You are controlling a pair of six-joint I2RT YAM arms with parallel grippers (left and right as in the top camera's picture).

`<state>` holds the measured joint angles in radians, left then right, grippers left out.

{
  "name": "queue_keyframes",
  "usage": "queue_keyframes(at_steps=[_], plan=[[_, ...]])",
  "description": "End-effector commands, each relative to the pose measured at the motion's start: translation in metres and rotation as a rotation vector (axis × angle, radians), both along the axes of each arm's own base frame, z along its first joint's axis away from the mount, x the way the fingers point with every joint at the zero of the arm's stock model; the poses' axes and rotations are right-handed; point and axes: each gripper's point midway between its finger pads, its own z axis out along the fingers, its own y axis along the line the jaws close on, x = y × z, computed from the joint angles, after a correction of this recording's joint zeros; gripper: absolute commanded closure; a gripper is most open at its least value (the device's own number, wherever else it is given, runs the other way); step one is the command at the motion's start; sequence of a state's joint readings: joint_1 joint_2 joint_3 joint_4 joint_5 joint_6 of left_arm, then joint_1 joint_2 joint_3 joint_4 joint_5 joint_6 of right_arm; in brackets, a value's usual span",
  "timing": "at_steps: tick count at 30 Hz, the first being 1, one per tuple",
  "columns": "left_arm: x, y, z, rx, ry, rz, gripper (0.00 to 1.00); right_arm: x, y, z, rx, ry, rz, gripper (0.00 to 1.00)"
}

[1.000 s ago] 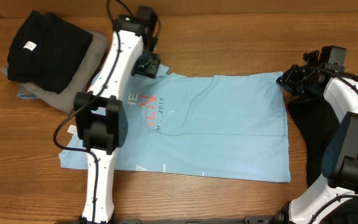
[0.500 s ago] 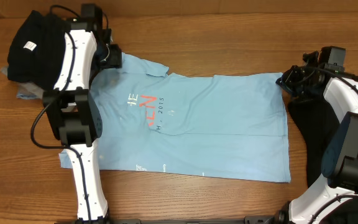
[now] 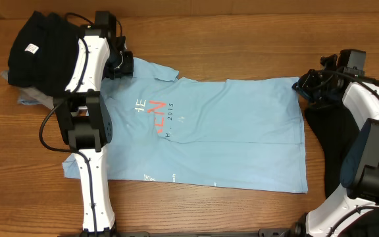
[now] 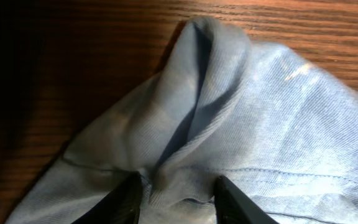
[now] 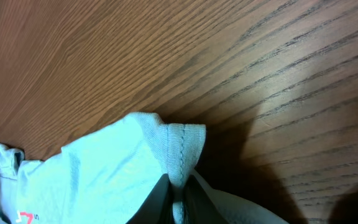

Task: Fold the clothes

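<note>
The right gripper [image 5: 178, 200] was pinched closed on a corner of the light blue T-shirt [image 5: 104, 169] at the bottom of the frame. The stitched hem [image 5: 183, 140] stood folded up just above the jaws. From there the cloth spread away to the lower left, where a scrap of red lettering [image 5: 23, 217] showed at the edge. The wooden table [image 5: 229, 62] filled everything else — its grain ran diagonally, with a dark shadow lying right of the pinched corner.

You have bare table [image 3: 242, 39] along the far edge; a black pile [image 3: 41, 47] blocks the left corner, dark cloth [image 3: 321, 138] the right side.
</note>
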<state>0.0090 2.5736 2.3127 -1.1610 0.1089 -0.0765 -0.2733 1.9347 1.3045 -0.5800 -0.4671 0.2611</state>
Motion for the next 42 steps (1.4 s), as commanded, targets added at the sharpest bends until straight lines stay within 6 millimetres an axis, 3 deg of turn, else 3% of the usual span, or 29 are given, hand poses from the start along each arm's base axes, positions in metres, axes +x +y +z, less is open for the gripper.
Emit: queue_keyframes(at_steps=[1, 7, 12, 16, 20, 27, 33, 36, 39, 42], plan=[[0.0, -0.009, -0.019, -0.031, 0.027, -0.001, 0.59, 0.009, -0.001, 0.022, -0.012, -0.057, 0.007, 0.9], [-0.005, -0.006, -0.018, -0.028, 0.048, 0.007, 0.48, 0.008, -0.001, 0.021, -0.011, -0.054, 0.007, 0.9], [0.001, 0.001, -0.001, -0.015, 0.022, 0.017, 0.42, 0.008, -0.001, 0.021, -0.012, -0.054, 0.007, 0.9], [0.012, 0.001, 0.013, -0.014, -0.023, 0.017, 0.47, 0.008, -0.001, 0.021, -0.011, -0.054, 0.007, 0.9], [0.012, 0.0, 0.012, -0.014, -0.024, 0.016, 0.58, 0.008, -0.001, 0.021, -0.011, -0.054, 0.007, 0.9], [0.009, 0.002, 0.008, 0.0, -0.01, 0.017, 0.58, 0.008, 0.0, 0.021, -0.01, -0.05, 0.007, 0.9], [0.004, 0.008, -0.001, 0.036, 0.015, 0.022, 0.51, 0.007, 0.0, 0.021, -0.009, -0.047, 0.007, 0.9], [0.004, 0.008, -0.002, 0.036, 0.013, 0.022, 0.54, 0.007, 0.0, 0.021, -0.009, -0.047, 0.007, 0.9], [0.005, 0.008, -0.002, 0.035, 0.01, 0.022, 0.64, 0.007, 0.0, 0.021, -0.009, -0.046, 0.007, 0.9], [0.005, 0.007, -0.003, 0.034, 0.013, 0.021, 0.62, 0.007, 0.0, 0.021, -0.009, -0.047, 0.007, 0.9]])
